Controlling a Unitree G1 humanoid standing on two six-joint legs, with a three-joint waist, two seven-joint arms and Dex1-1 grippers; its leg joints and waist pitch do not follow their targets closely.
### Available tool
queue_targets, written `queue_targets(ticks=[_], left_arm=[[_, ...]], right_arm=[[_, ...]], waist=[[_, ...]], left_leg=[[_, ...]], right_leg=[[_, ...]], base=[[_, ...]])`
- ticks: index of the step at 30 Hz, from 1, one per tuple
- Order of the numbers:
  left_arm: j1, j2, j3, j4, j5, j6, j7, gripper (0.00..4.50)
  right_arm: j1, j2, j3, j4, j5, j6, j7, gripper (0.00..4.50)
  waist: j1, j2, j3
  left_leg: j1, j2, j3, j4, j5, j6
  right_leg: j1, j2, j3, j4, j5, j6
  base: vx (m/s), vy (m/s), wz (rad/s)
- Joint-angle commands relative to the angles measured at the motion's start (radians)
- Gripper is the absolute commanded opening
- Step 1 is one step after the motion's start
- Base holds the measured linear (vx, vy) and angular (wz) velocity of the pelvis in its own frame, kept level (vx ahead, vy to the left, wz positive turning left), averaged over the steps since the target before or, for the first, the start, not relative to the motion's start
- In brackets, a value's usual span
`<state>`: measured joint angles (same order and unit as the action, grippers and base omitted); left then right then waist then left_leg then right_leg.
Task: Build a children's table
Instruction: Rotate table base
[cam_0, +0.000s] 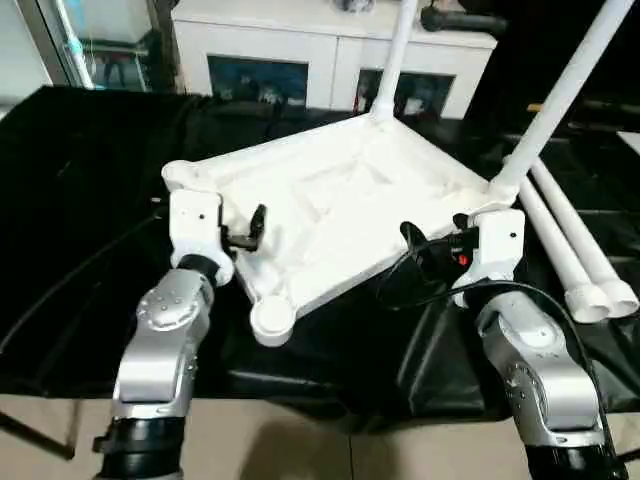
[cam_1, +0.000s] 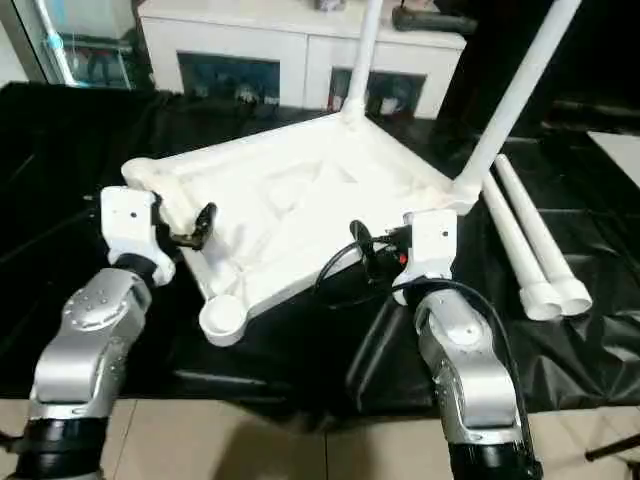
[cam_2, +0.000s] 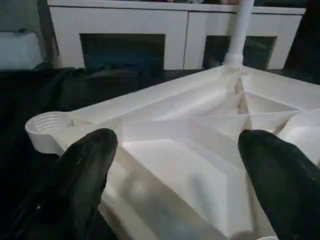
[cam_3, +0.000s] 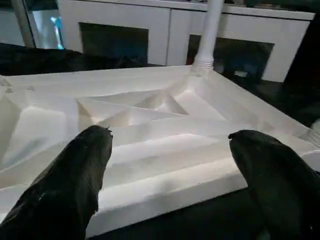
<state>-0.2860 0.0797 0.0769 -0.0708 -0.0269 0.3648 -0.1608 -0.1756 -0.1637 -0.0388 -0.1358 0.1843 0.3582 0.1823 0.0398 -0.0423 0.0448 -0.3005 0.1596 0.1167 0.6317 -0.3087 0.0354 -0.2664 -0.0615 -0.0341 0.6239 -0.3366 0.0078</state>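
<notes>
Both claws stand wide apart and hold nothing: the left gripper (cam_0: 252, 232) at the near left edge of the upturned tabletop (cam_0: 340, 205), the right gripper (cam_0: 425, 250) at its near right edge. Beyond them, two legs (cam_0: 395, 55) rise from the far sockets; two loose legs (cam_0: 565, 235) lie to the right on the black cloth (cam_0: 90, 200).

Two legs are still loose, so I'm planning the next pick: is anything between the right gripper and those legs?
Nothing visible blocks it. The right gripper, jaws open, sits at the tabletop's edge; the two loose legs lie on the black cloth to its right, with only bare cloth between.
</notes>
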Motion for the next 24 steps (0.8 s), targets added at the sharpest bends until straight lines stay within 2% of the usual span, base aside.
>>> queue_targets(ticks=[1,2,3,4,5,6,7,8,9,10,11,12,13,14,15,16,17,18,19,20,21,22,23,24], left_arm=[[-0.009,0.003,-0.018,0.003,-0.004,0.009,-0.003,4.46],[-0.01,0.005,-0.02,0.005,-0.004,0.009,-0.005,4.46],[-0.01,0.005,-0.02,0.005,-0.005,0.01,-0.006,4.46],[-0.011,0.005,-0.021,0.005,-0.006,0.01,-0.006,4.46],[-0.015,0.008,-0.022,0.009,-0.009,0.009,-0.007,4.46],[-0.015,0.008,-0.022,0.009,-0.009,0.009,-0.007,4.46],[-0.018,0.01,-0.024,0.014,-0.011,0.009,-0.01,4.46],[-0.019,0.011,-0.025,0.014,-0.011,0.009,-0.011,4.46],[-0.021,0.011,-0.025,0.016,-0.011,0.009,-0.013,4.46],[-0.021,0.012,-0.025,0.016,-0.012,0.009,-0.013,4.46],[-0.023,0.013,-0.025,0.019,-0.013,0.009,-0.014,4.46],[-0.025,0.015,-0.027,0.022,-0.014,0.008,-0.016,4.46],[-0.026,0.016,-0.028,0.023,-0.014,0.007,-0.016,4.46],[-0.027,0.017,-0.028,0.025,-0.016,0.007,-0.017,4.46],[-0.029,0.019,-0.03,0.027,-0.016,0.007,-0.022,4.46],[-0.03,0.024,-0.034,0.029,-0.017,0.005,-0.03,4.46],[-0.031,0.027,-0.037,0.032,-0.02,0.002,-0.04,4.46],[-0.033,0.034,-0.044,0.033,-0.027,0.005,-0.064,4.46],[-0.032,0.045,-0.055,0.034,-0.036,-0.005,-0.1,4.46],[-0.032,0.091,-0.1,0.04,-0.05,0.005,-0.186,4.46],[-0.032,0.091,-0.1,0.04,-0.05,0.005,-0.186,4.46],[-0.037,0.131,-0.137,0.06,-0.036,0.003,-0.239,4.46],[-0.044,0.186,-0.182,0.092,-0.007,-0.006,-0.302,4.46],[-0.047,0.198,-0.19,0.102,-0.001,-0.005,-0.315,4.46]], right_arm=[[0.002,-0.001,-0.005,-0.005,-0.004,-0.003,-0.002,4.2],[0.005,0.0,-0.006,-0.007,-0.005,-0.003,-0.004,4.2],[0.006,0.001,-0.006,-0.007,-0.005,-0.003,-0.005,4.2],[0.007,0.001,-0.007,-0.008,-0.005,-0.003,-0.005,4.2],[0.011,0.005,-0.005,-0.01,-0.006,-0.003,-0.008,4.2],[0.011,0.005,-0.005,-0.01,-0.006,-0.003,-0.008,4.2],[0.016,0.008,-0.002,-0.015,-0.006,-0.002,-0.011,4.2],[0.018,0.009,-0.002,-0.017,-0.006,-0.001,-0.012,4.2],[0.02,0.013,-0.001,-0.021,-0.005,0.001,-0.013,4.2],[0.021,0.013,-0.001,-0.021,-0.005,0.001,-0.014,4.2],[0.023,0.017,0.0,-0.024,-0.004,0.003,-0.015,4.2],[0.027,0.02,0.002,-0.027,-0.005,0.002,-0.017,4.2],[0.028,0.021,0.003,-0.027,-0.005,0.002,-0.017,4.2],[0.028,0.022,0.004,-0.027,-0.004,0.002,-0.018,4.2],[0.028,0.023,0.003,-0.027,-0.005,0.003,-0.019,4.2],[0.028,0.025,0.003,-0.028,-0.005,0.003,-0.019,4.2],[0.028,0.026,0.003,-0.028,-0.005,0.004,-0.019,4.2],[0.028,0.026,0.002,-0.027,-0.004,0.004,-0.018,4.2],[0.027,0.024,0.0,-0.025,-0.002,0.005,-0.017,4.2],[0.024,0.02,-0.003,-0.021,0.001,0.009,-0.012,4.2],[0.024,0.02,-0.003,-0.021,0.001,0.009,-0.012,4.2],[0.019,0.018,-0.008,-0.017,0.007,0.017,-0.007,4.2],[0.014,0.011,-0.01,-0.011,0.012,0.027,0.002,4.2],[0.013,0.01,-0.009,-0.009,0.012,0.027,0.003,4.2]], waist=[[0.03,0.019,-0.063],[0.018,0.022,-0.067],[0.007,0.025,-0.072],[-0.029,0.033,-0.082],[-0.052,0.036,-0.078],[-0.056,0.028,-0.08],[-0.049,0.006,-0.075],[-0.004,-0.036,-0.062],[0.029,-0.022,-0.061],[0.041,-0.016,-0.054],[0.039,0.001,-0.045],[0.032,0.015,-0.049],[0.018,0.064,-0.055],[-0.032,0.084,-0.052],[-0.04,0.104,-0.062],[-0.056,0.085,-0.08],[-0.054,0.082,-0.076],[-0.054,0.061,-0.066],[-0.053,0.051,-0.063],[-0.042,0.012,-0.056],[-0.021,-0.011,-0.056],[0.011,-0.018,-0.072],[0.021,-0.007,-0.077],[0.01,0.014,-0.072]], left_leg=[[-0.063,-0.022,0.016,-0.032,0.185,0.15],[-0.019,-0.004,0.008,-0.054,0.217,0.106],[0.016,0.013,-0.01,-0.066,0.26,0.116],[0.11,0.065,-0.077,-0.07,0.382,0.247],[0.175,0.13,-0.134,-0.079,0.358,0.384],[0.175,0.14,-0.147,-0.078,0.359,0.422],[0.127,0.09,-0.105,-0.059,0.325,0.399],[-0.038,-0.072,0.007,0.021,0.161,0.289],[-0.126,-0.049,-0.006,0.106,0.03,0.171],[-0.131,-0.028,-0.017,0.112,0.023,0.096],[-0.142,0.0,-0.027,0.076,0.083,0.007],[-0.132,0.009,-0.025,0.033,0.121,-0.009],[-0.065,0.029,-0.019,-0.052,0.134,-0.008],[-0.019,0.079,-0.094,-0.104,0.083,0.12],[0.061,0.106,-0.13,-0.105,-0.007,0.171],[0.109,0.147,-0.177,-0.097,-0.029,0.308],[0.093,0.14,-0.165,-0.089,0.022,0.373],[0.064,0.134,-0.132,-0.104,0.02,0.384],[0.048,0.119,-0.112,-0.11,0.013,0.37],[-0.005,0.054,-0.053,-0.076,-0.024,0.282],[-0.053,0.009,-0.025,-0.042,-0.049,0.225],[-0.101,-0.02,-0.028,0.012,0.043,0.12],[-0.107,-0.007,-0.036,-0.023,0.193,0.033],[-0.097,0.0,-0.038,-0.046,0.276,-0.015]], right_leg=[[0.11,-0.043,0.068,-0.075,0.246,-0.244],[0.081,-0.006,0.034,-0.053,0.286,-0.234],[0.057,0.01,0.011,-0.032,0.305,-0.214],[-0.038,0.01,-0.022,0.02,0.25,-0.159],[-0.14,-0.03,-0.019,0.056,0.055,-0.107],[-0.152,-0.046,-0.012,0.067,0.026,-0.083],[-0.123,-0.069,0.014,0.024,0.099,-0.08],[0.045,-0.078,0.106,-0.055,0.198,-0.127],[0.126,-0.172,0.197,-0.096,0.265,-0.258],[0.121,-0.172,0.189,-0.098,0.295,-0.304],[0.109,-0.137,0.134,-0.089,0.297,-0.34],[0.1,-0.103,0.094,-0.084,0.256,-0.331],[0.068,-0.047,0.011,-0.086,0.096,-0.267],[0.022,0.021,-0.037,0.0,0.018,-0.186],[-0.052,0.018,-0.045,0.041,-0.05,-0.153],[-0.102,-0.007,-0.035,0.093,-0.063,-0.063],[-0.139,-0.017,-0.026,0.115,-0.022,0.013],[-0.148,-0.028,-0.015,0.113,0.042,0.035],[-0.144,-0.033,-0.008,0.095,0.082,0.028],[-0.112,-0.072,0.039,-0.017,0.187,-0.003],[-0.076,-0.11,0.085,-0.064,0.127,0.0],[0.007,-0.173,0.13,-0.072,0.092,0.019],[-0.003,-0.135,0.1,-0.03,0.301,0.033],[-0.021,-0.088,0.061,-0.006,0.521,0.019]], base=[[0.0,0.0,0.0],[0.0,0.0,0.0],[0.0,0.0,0.0],[0.07,-0.058,0.04],[0.049,-0.07,-0.01],[0.049,-0.07,-0.01],[0.018,-0.06,-0.03],[0.052,-0.032,0.18],[0.052,-0.032,0.18],[0.071,0.008,0.29],[0.0,0.0,0.0],[0.0,0.0,0.0],[0.0,0.0,0.0],[0.084,0.044,0.02],[0.084,0.044,0.02],[0.094,0.026,-0.03],[0.061,0.01,0.05],[0.061,0.01,0.05],[0.0,0.0,0.0],[0.001,-0.074,0.06],[0.001,-0.074,0.06],[0.012,-0.099,0.01],[0.035,-0.087,-0.12],[0.035,-0.087,-0.12]])
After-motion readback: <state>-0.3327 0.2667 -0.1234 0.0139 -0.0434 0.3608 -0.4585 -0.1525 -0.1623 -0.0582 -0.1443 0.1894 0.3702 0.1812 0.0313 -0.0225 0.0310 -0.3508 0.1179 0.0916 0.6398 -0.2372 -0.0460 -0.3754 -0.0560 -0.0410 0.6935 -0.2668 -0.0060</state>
